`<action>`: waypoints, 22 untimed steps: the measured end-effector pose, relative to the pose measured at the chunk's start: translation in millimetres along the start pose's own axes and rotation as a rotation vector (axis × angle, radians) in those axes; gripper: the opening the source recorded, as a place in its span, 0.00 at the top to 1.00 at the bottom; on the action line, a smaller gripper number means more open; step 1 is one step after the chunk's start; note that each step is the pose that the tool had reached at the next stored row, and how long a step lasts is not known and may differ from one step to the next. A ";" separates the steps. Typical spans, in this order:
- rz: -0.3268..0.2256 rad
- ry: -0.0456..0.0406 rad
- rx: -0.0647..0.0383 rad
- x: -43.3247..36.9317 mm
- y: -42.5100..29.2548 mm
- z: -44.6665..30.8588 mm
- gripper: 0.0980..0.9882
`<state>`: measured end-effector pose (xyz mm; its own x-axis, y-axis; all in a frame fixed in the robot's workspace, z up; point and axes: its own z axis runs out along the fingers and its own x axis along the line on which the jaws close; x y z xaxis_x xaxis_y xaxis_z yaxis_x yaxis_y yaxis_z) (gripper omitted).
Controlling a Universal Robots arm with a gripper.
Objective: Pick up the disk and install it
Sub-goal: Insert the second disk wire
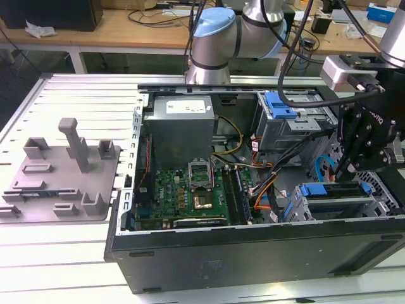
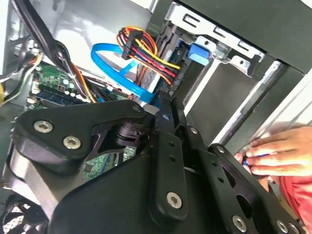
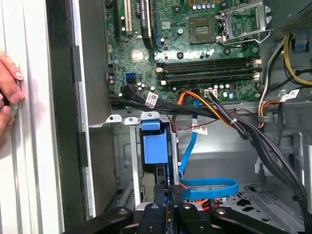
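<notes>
Hanging inside the open computer case [image 1: 253, 253], the claw [image 1: 347, 170] sits with its black fingers drawn together just above the drive cage [image 1: 335, 206] by the case's front wall; whether they pinch anything I cannot tell. The disk [image 1: 335, 204], in its blue frame, lies slotted in that cage directly beneath the claw. In the first wrist view a blue latch tab [image 3: 155, 148] stands close before the claw, with a blue data cable [image 3: 209, 187] looping beside it. Farther into the case lies the green motherboard [image 1: 183, 193]. Outside the case wall, a person's hand [image 3: 9, 95] rests on the table [image 1: 63, 253].
</notes>
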<state>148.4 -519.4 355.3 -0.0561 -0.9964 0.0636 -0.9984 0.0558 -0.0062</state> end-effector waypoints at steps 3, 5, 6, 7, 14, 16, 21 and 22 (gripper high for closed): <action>0.000 -0.0177 -0.002 1.3 -0.1 0.5 0.93; 0.000 -0.0176 -0.003 1.3 -0.1 0.5 0.93; 0.000 -0.0176 -0.003 1.5 -0.1 0.5 0.93; 0.000 -0.0175 -0.003 2.8 -0.7 0.6 0.93; 0.000 -0.0176 -0.003 8.3 -1.4 2.0 0.93; 0.000 -0.0175 -0.003 8.3 -1.4 2.8 0.93; 0.000 -0.0175 -0.003 8.2 -1.5 3.4 0.93; 0.000 -0.0175 -0.003 8.2 -1.5 3.4 0.93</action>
<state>149.4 -527.9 352.4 -0.0558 -0.9974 0.0461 -0.9984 0.0558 -0.0028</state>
